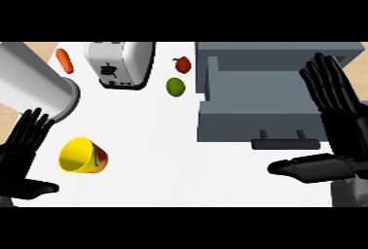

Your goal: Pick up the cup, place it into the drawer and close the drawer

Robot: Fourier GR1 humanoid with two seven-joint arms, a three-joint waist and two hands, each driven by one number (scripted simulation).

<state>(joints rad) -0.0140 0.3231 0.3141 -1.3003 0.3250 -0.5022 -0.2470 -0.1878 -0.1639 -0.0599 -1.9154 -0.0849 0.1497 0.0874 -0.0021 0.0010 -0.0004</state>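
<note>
White counter [165, 146], upright yellow cup [81, 155], just beside fingers [32, 127] of left hand [16, 163]

Looks bright, flat, even. Blows counter [158, 146] out to near white, uniform across. Barely shows cast shadows, just a thin dark edge under toaster [119, 65]. Puts soft sheen on toaster top and on cylinder [32, 80] at left. Swallows detail on black left hand [18, 155] and right hand [345, 141], leaves faint highlights along fingers [327, 78]. Separates drawer [266, 92] faces by slight grey steps only.
</note>
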